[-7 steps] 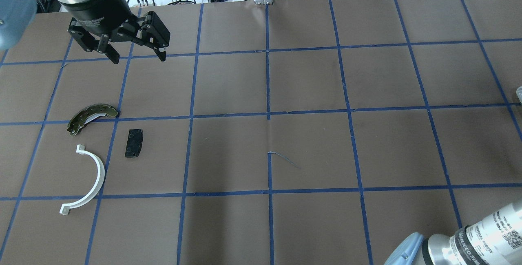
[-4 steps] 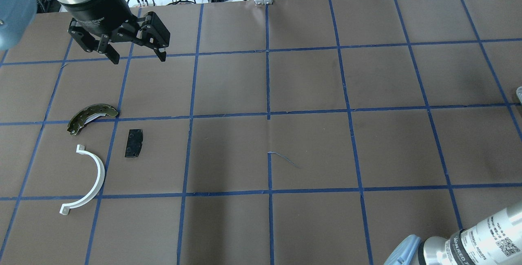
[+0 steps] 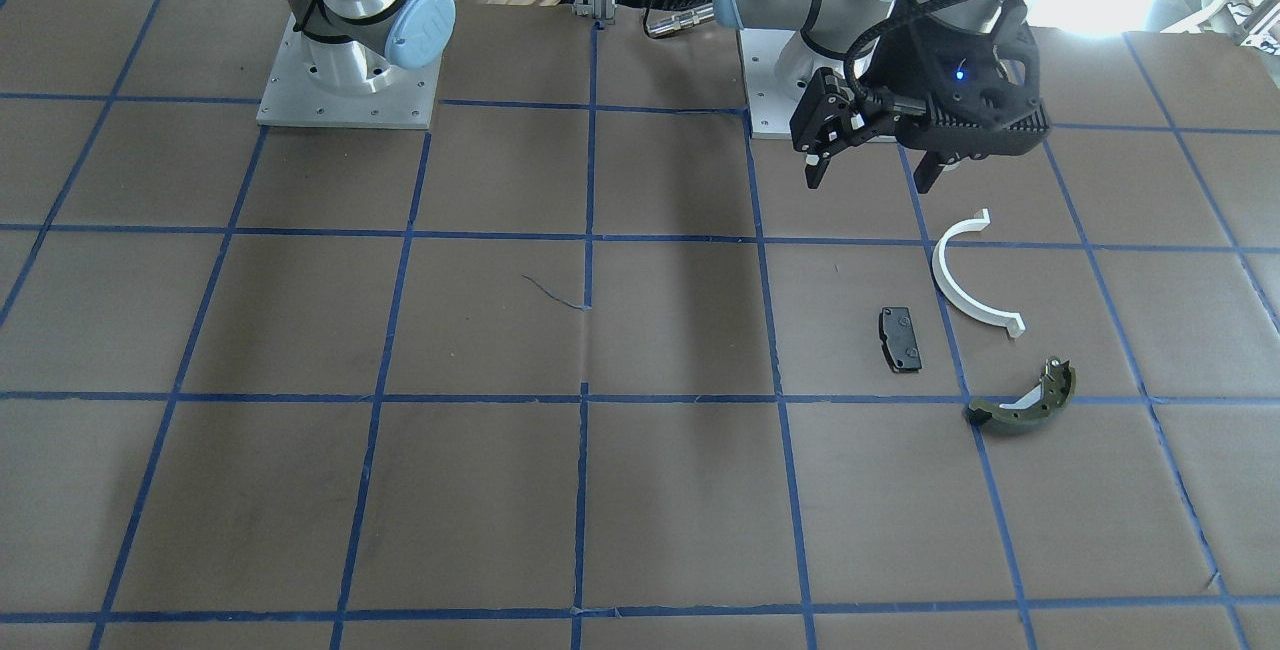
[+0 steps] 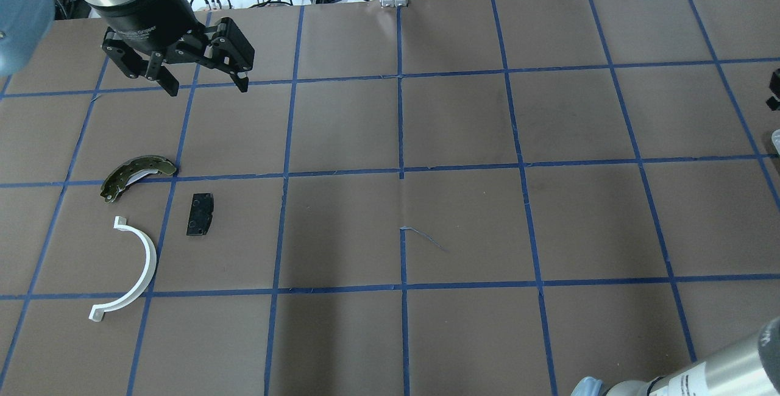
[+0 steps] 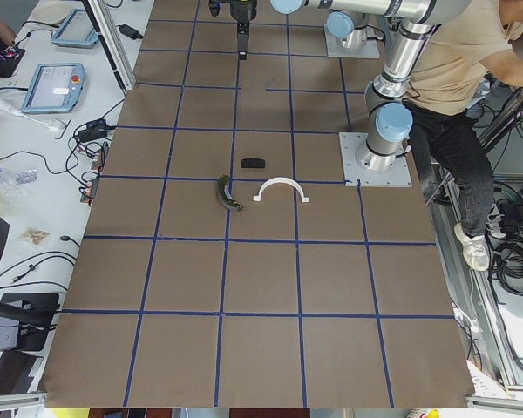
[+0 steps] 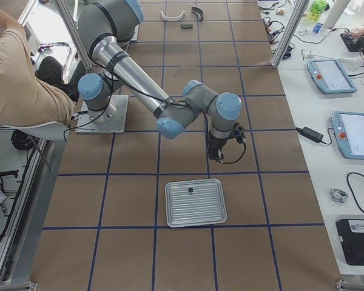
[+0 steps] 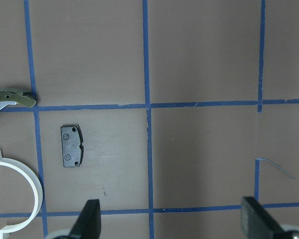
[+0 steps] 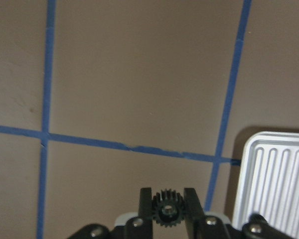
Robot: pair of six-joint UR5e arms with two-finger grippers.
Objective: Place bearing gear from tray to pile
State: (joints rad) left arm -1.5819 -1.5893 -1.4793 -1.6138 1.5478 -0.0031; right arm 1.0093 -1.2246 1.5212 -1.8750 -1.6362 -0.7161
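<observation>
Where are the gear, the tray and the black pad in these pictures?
gear [image 8: 165,200]: right wrist view, body above the hole.
tray [image 6: 197,209]: exterior right view, bare ribbed floor.
black pad [image 4: 200,214]: overhead view, middle of top face.

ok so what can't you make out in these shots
Ribbed silver metal tray: right wrist view, right edge cuts it off.
Dark speck on it: exterior right view, too small to identify.
Olive-green curved brake shoe: left wrist view, left edge cuts it off.
Small black toothed gear in right hand: exterior right view, too small.
</observation>
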